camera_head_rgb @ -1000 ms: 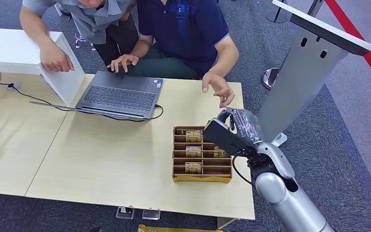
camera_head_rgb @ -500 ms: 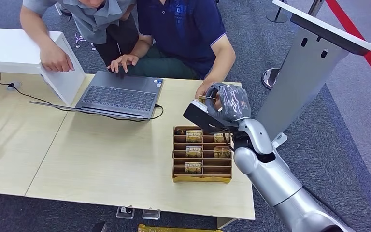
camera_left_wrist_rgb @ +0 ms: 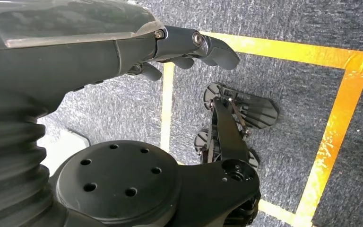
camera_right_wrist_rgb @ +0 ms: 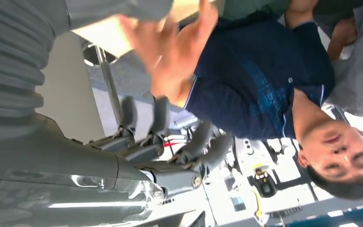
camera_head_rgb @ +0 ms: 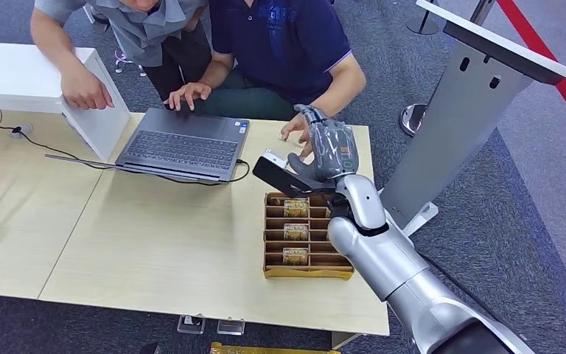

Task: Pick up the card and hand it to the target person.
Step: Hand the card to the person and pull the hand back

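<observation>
Ribbed grey right hand (camera_head_rgb: 329, 151), fingers apart

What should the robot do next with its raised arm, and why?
Probably draw the right hand back from the person's hand, toward the card box. The hand is lifted above the card box and sits right beside the person's reaching hand. Its fingers are open and the card has been handed over, so it can move away.
</observation>
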Controlling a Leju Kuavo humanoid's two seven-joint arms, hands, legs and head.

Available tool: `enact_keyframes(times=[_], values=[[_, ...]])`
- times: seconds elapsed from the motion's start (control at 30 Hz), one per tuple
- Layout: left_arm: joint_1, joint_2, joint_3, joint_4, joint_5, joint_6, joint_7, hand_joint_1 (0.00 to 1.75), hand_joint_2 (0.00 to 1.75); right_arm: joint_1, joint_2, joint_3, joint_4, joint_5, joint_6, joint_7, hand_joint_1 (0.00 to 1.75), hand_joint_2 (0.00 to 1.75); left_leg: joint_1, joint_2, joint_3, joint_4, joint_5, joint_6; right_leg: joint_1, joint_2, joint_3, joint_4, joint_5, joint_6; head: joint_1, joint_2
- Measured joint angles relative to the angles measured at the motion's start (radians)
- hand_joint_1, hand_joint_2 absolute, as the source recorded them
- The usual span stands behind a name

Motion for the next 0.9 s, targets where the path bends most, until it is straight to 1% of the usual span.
enact_keyframes(times=[0.17, 0.27, 0.33, 0.47, 0.57, 0.63, 0.73, 0.9], values=[[0.002, 0.005, 0.002, -0.001, 0.013, 0.0, -0.001, 0.0, 1.75, 0.06, -0.056, -0.037, -0.14, -0.108, 0.044, -0.018, 0.0, 1.75, 0.0, -0.002, 0.0, 0.0, 0.0, 0.0, 0.0, -0.002, 0.0, -0.001, 0.0, 0.0, 0.0, 0.0], [0.002, 0.008, 0.003, -0.001, 0.02, 0.001, -0.001, 0.0, 1.75, 0.119, -0.1, -0.074, -0.253, -0.21, 0.066, -0.036, 0.0, 1.75, 0.001, -0.004, 0.0, 0.0, 0.0, 0.0, 0.001, -0.004, 0.001, -0.001, -0.001, 0.0, 0.0, 0.0], [0.003, 0.009, 0.005, -0.002, 0.025, 0.001, -0.001, 0.0, 1.75, 0.183, -0.148, -0.106, -0.355, -0.304, 0.089, -0.058, 0.0, 1.75, 0.001, -0.005, 0.0, 0.0, 0.0, 0.0, 0.001, -0.005, 0.001, -0.001, -0.001, 0.0, 0.0, 0.0], [0.004, 0.011, 0.007, -0.003, 0.032, 0.001, -0.002, 0.0, 1.75, 0.302, -0.233, -0.157, -0.511, -0.436, 0.117, -0.093, 0.0, 1.75, 0.001, -0.008, -0.001, 0.0, 0.001, 0.001, 0.001, -0.008, 0.002, -0.003, -0.001, 0.001, 0.0, 0.0], [0.004, 0.013, 0.01, -0.004, 0.038, 0.001, -0.002, 0.0, 1.75, 0.413, -0.285, -0.217, -0.627, -0.572, 0.166, -0.148, 0.0, 1.75, 0.001, -0.01, 0.0, 0.0, 0.001, 0.001, 0.001, -0.01, 0.003, -0.003, -0.001, 0.001, 0.0, 0.0], [0.005, 0.015, 0.018, -0.005, 0.046, 0.003, 0.0, 0.0, 1.75, 0.503, -0.317, -0.263, -0.702, -0.675, 0.21, -0.201, 0.0, 1.75, 0.001, -0.01, -0.001, 0.0, 0.001, 0.001, 0.001, -0.01, 0.002, -0.003, -0.001, 0.001, 0.0, 0.0], [0.006, 0.015, 0.033, -0.006, 0.062, 0.006, 0.001, 0.0, 1.75, 0.609, -0.349, -0.301, -0.778, -0.747, 0.253, -0.255, 0.0, 1.75, 0.001, -0.012, 0.0, -0.001, 0.001, 0.001, 0.001, -0.012, 0.003, -0.005, -0.002, 0.001, 0.0, 0.0], [0.008, 0.015, 0.061, -0.006, 0.088, 0.012, -0.004, 0.0, 1.75, 0.765, -0.368, -0.338, -0.854, -0.788, 0.293, -0.32, 0.0, 1.75, 0.0, -0.01, -0.001, 0.0, 0.0, 0.0, 0.0, -0.009, 0.002, -0.003, -0.002, 0.0, 0.0, 0.0]])
